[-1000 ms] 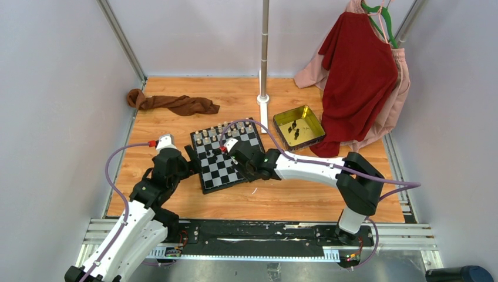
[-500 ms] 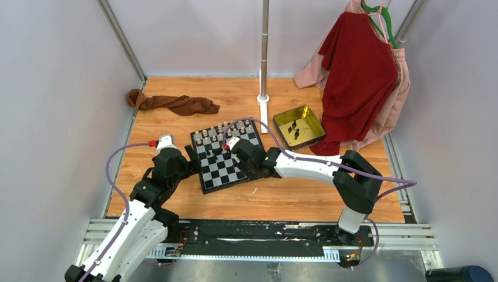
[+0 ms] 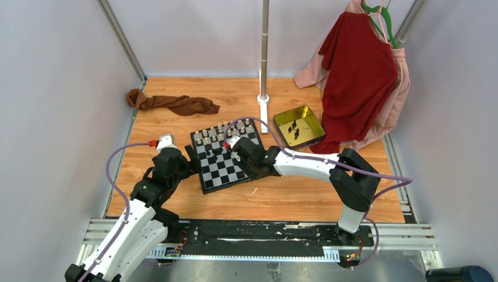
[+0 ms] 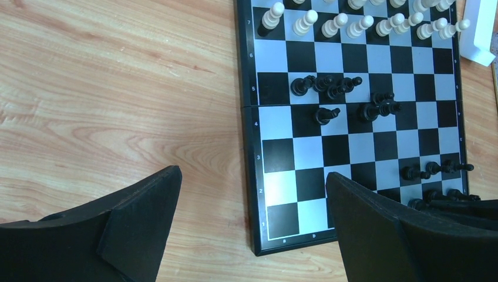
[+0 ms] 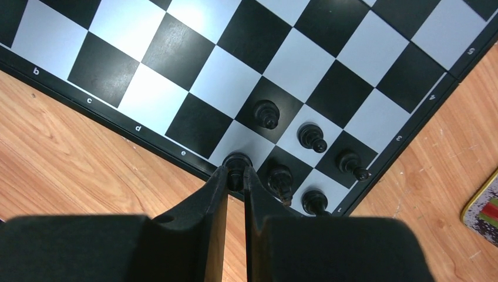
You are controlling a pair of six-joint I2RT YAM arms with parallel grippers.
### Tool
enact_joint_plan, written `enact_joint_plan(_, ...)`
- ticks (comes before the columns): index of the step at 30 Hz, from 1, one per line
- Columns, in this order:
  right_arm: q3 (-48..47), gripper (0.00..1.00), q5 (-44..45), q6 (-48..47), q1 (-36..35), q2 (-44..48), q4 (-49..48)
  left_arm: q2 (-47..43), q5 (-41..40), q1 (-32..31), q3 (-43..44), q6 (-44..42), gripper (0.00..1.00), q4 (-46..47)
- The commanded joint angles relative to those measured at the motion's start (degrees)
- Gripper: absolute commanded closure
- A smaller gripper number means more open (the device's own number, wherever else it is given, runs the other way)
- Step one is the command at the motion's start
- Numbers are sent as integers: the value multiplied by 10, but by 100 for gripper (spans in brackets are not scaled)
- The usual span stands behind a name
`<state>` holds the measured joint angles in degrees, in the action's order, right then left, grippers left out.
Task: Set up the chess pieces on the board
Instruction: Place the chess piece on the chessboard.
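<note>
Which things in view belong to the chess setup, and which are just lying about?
Job: chessboard; cream pieces; black pieces on it; held black piece, in the jaws of the right gripper; yellow tin with spare black pieces.
Lying about: brown cloth; red shirt; pink garment; metal pole.

- Robot test cell in a lab: plain grey panel walls [image 3: 53,88] on aluminium struts [image 3: 120,38] enclose a wood-grain table [image 3: 176,126].
- Mounting rail [image 3: 264,238] at 6 o'clock carries the left arm [image 3: 135,217] and right arm [image 3: 317,167].
- Vertical pole [image 3: 265,47] stands at 12 o'clock.
- Garments [image 3: 358,76] hang at 2 o'clock.
</note>
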<state>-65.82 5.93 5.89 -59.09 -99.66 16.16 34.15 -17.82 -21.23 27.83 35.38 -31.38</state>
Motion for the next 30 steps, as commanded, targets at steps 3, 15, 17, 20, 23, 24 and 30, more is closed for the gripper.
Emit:
enact_joint_plan(3, -9, 100, -8, -10, 8, -17, 3, 2, -9, -6, -4, 1, 0, 3)
enact_joint_plan(15, -14, 99, -8, -7, 10, -27, 3, 5, -4, -6, -5, -1, 0, 6)
enact_joint_plan(17, -14, 98, -9, -6, 9, -28, 4, 6, -3, -6, -5, -2, 0, 7)
enact_joint_plan(20, -16, 93, -10, -3, 9, -30, 6, 6, -1, -6, -5, -2, 0, 7)
enact_joint_plan(23, -16, 86, -7, 0, 9, -30, 7, 6, 1, -6, -5, -3, 0, 9)
enact_joint_plan(24, -16, 83, -6, 1, 9, -30, 9, 6, 1, -6, -5, -3, 0, 9)
enact_joint_plan(30, -13, 71, -2, 3, 9, -29, 12, 5, 2, -6, -6, -3, 0, 10)
